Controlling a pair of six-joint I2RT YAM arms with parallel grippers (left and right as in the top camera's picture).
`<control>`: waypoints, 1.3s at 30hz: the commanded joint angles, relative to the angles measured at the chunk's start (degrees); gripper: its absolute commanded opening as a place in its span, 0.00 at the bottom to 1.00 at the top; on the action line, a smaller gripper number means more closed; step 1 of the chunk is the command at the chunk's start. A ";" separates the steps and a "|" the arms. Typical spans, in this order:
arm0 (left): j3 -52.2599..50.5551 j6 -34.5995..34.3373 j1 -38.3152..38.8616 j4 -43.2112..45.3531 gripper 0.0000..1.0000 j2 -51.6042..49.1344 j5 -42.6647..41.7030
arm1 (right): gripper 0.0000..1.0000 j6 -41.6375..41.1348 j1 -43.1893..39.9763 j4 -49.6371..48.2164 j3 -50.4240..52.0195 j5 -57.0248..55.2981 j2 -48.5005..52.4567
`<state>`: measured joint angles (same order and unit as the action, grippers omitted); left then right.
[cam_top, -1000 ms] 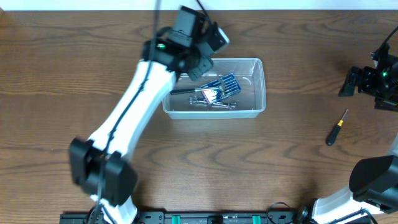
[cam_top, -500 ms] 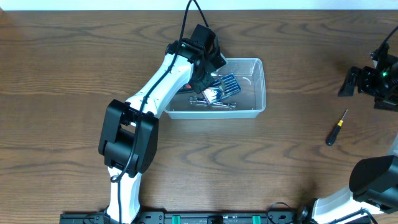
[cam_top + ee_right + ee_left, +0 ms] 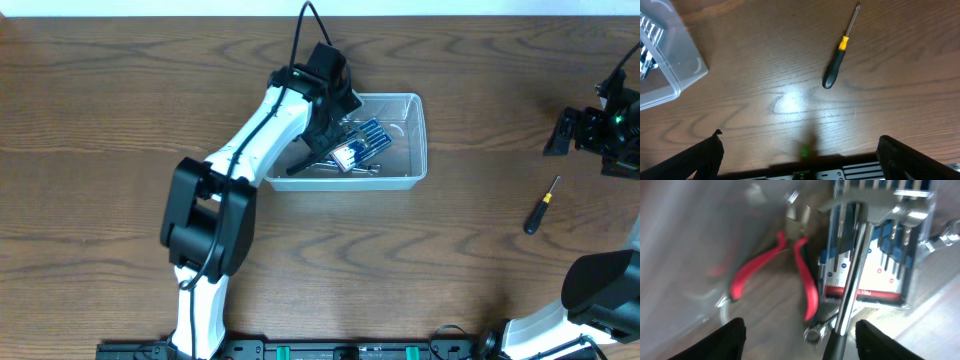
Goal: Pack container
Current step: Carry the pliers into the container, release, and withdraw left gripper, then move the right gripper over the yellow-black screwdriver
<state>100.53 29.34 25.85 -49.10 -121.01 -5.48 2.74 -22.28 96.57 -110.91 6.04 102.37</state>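
The clear container [image 3: 421,150] sits at the table's middle back. Inside it lie a blue screwdriver case [image 3: 367,138], a hammer with a black handle [image 3: 300,165], red-handled pliers [image 3: 807,287] and a wrench [image 3: 812,334]. My left gripper [image 3: 328,128] hangs inside the container's left half, open, with the hammer's handle between its fingers. In the left wrist view the hammer's head lies across the blue case [image 3: 880,277], just ahead of the left gripper [image 3: 800,345]. My right gripper [image 3: 590,130] is open at the far right. A black and yellow screwdriver [image 3: 541,206] lies on the table near it.
The right wrist view shows the screwdriver [image 3: 836,65] on bare wood ahead of the right gripper [image 3: 805,160]. The container's corner [image 3: 670,75] shows at the left edge of that view. The left arm's elbow [image 3: 205,215] stands over the table in front of the container.
My left arm has swung down into the container and its gripper has gone from shut to open. The hammer's handle now lies slanted toward the near left corner. The right arm has not moved.
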 commanded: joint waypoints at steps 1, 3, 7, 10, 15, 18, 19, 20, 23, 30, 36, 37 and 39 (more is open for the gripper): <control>0.33 -2.54 -1.88 -0.09 0.80 10.16 3.80 | 0.99 0.66 0.61 -0.42 0.04 2.62 -0.04; 0.33 -6.62 -4.07 -0.85 0.96 14.80 7.39 | 0.99 0.52 0.61 -1.05 0.04 7.56 -0.04; 0.33 -12.11 -11.17 -7.50 0.98 22.95 7.67 | 0.99 0.50 0.61 -2.58 0.04 11.37 -0.04; 0.33 -17.79 -18.91 -13.46 0.98 27.58 7.67 | 0.99 -4.28 0.61 -2.32 0.04 7.19 -0.04; 0.31 -25.53 -33.79 -20.22 0.98 30.49 7.54 | 0.99 -15.96 0.63 0.22 0.04 -5.75 -0.39; -0.85 -26.23 -42.73 -20.59 0.98 30.47 4.35 | 0.99 -18.14 0.57 0.13 0.04 -6.64 -1.66; -1.60 -26.25 -45.00 -19.85 0.99 30.47 2.82 | 0.99 -19.47 0.55 0.00 0.09 -7.61 -2.08; -2.62 -26.25 -47.43 -18.88 0.98 30.45 0.76 | 0.99 -21.18 0.46 -0.37 0.22 -8.81 -2.49; -5.75 -26.25 -52.41 -17.29 0.98 30.45 -3.15 | 0.99 -23.12 0.11 -2.62 1.99 -9.70 -3.17; -12.92 -26.43 -54.64 -12.52 0.98 30.45 -5.49 | 0.99 -22.53 -0.66 -10.69 18.60 -9.70 -3.13; -19.52 -26.01 -54.64 -8.35 0.98 30.45 -5.46 | 0.99 -22.16 -2.12 -23.71 33.38 -8.37 -3.13; -20.61 -26.01 -54.64 -7.85 0.98 30.45 -5.49 | 0.99 -21.75 -2.12 -25.27 34.82 -8.39 -3.10; -22.62 -26.01 -54.64 -6.82 0.98 30.45 -5.49 | 0.99 -21.07 -2.12 -28.48 37.42 -8.39 -3.08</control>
<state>80.23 3.60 -28.77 -56.53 -90.48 -10.37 -18.85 -23.92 70.15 -76.12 -2.37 99.50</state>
